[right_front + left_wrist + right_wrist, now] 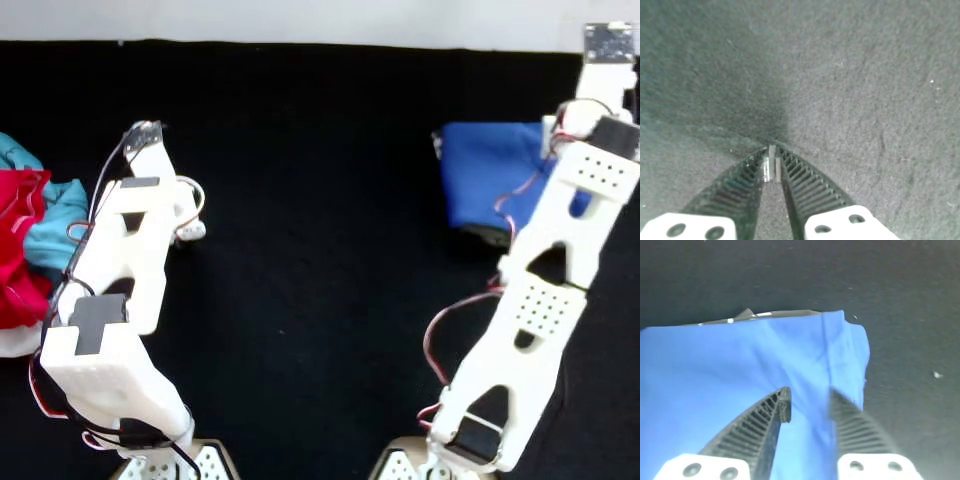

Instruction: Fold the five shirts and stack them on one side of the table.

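Observation:
A folded blue shirt (490,180) lies at the back right of the black table, with a darker garment edge (755,315) peeking out under it. My right gripper (810,407) hovers open just above the blue shirt (715,370), its fingers apart with nothing between them. A heap of unfolded shirts, red (20,240) and teal (55,215), sits at the left edge. My left gripper (772,160) is shut over bare black cloth, its arm (125,250) standing beside the heap.
The black table cloth (320,200) stretches bare between the two arms. A white garment edge (15,343) shows under the red shirt. The right arm (550,290) crosses over the near side of the blue shirt.

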`<act>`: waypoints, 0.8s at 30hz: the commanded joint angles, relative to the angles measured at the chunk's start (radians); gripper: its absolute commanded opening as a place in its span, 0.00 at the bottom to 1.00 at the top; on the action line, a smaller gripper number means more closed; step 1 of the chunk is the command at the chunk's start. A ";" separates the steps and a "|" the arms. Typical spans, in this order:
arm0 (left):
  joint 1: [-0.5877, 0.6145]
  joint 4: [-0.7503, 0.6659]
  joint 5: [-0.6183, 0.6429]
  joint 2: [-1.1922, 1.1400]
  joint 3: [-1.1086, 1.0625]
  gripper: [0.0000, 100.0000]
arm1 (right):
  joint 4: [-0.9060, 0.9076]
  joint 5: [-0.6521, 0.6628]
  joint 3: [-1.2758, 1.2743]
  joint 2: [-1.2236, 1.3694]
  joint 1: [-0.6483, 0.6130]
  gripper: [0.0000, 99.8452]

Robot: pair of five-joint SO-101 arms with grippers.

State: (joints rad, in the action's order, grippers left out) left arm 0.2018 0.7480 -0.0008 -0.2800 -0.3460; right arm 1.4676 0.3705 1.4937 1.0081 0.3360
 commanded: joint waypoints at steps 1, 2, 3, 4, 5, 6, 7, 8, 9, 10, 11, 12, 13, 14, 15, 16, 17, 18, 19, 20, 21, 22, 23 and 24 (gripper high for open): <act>0.007 -0.041 0.008 0.016 -0.001 0.01 | -0.082 -0.012 -0.001 0.054 0.008 0.04; 0.007 -0.041 0.008 0.016 -0.001 0.01 | -0.120 -0.012 -0.001 0.084 0.019 0.03; 0.007 -0.041 0.008 0.016 -0.001 0.01 | -0.160 -0.012 -0.001 0.110 0.030 0.03; 0.007 -0.041 0.008 0.016 -0.001 0.01 | -0.205 -0.012 -0.001 0.136 0.042 0.03; 0.007 -0.041 0.008 0.016 -0.001 0.01 | -0.252 -0.012 -0.001 0.163 0.053 0.03; 0.007 -0.041 0.008 0.016 -0.001 0.01 | -0.297 -0.012 -0.001 0.191 0.064 0.03; 0.007 -0.041 0.008 0.016 -0.001 0.01 | -0.334 -0.012 -0.002 0.220 0.070 0.03; 0.007 -0.041 0.008 0.016 -0.001 0.01 | -0.363 -0.012 -0.002 0.249 0.074 0.03; 0.007 -0.041 0.008 0.016 -0.001 0.01 | -0.384 -0.012 -0.002 0.271 0.076 0.03; 0.007 -0.041 0.008 0.016 -0.002 0.01 | -0.395 -0.012 0.007 0.295 0.076 0.03; 0.007 -0.041 0.008 0.016 -0.002 0.01 | -0.397 -0.012 0.008 0.306 0.076 0.03; 0.007 -0.041 0.008 0.016 -0.002 0.01 | -0.395 -0.012 0.008 0.305 0.073 0.03; 0.007 -0.041 0.008 0.016 -0.002 0.01 | -0.395 -0.012 0.008 0.295 0.071 0.03; 0.007 -0.041 0.008 0.016 -0.002 0.01 | -0.395 -0.015 0.008 0.280 0.070 0.03; 0.007 -0.041 0.008 0.016 -0.002 0.01 | -0.394 -0.017 0.008 0.260 0.068 0.03; 0.007 -0.041 0.008 0.016 -0.002 0.01 | -0.389 -0.017 0.008 0.234 0.068 0.03; 0.007 -0.041 0.008 0.016 -0.002 0.01 | -0.371 -0.017 0.008 0.205 0.068 0.03; 0.007 -0.041 0.008 0.016 -0.002 0.01 | -0.343 -0.017 0.008 0.173 0.068 0.03; 0.007 -0.041 0.008 0.016 -0.002 0.01 | -0.306 -0.017 0.008 0.137 0.068 0.04; 0.007 -0.041 0.008 0.016 -0.002 0.01 | -0.263 -0.017 0.008 0.102 0.068 0.07; 0.007 -0.041 0.008 0.016 -0.002 0.01 | -0.223 -0.017 0.008 0.070 0.068 0.10; 0.007 -0.041 0.008 0.016 -0.002 0.01 | -0.188 -0.017 0.008 0.039 0.067 0.13; 0.007 -0.041 0.008 0.016 -0.002 0.01 | -0.162 -0.017 0.008 0.013 0.065 0.16; 0.005 -0.041 0.008 0.016 -0.002 0.01 | -0.137 -0.017 0.008 -0.015 0.061 0.19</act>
State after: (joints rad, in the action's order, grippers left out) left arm 0.2018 0.7480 -0.0008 -0.2800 -0.3460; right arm 1.2574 0.3644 1.4891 1.1354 0.3989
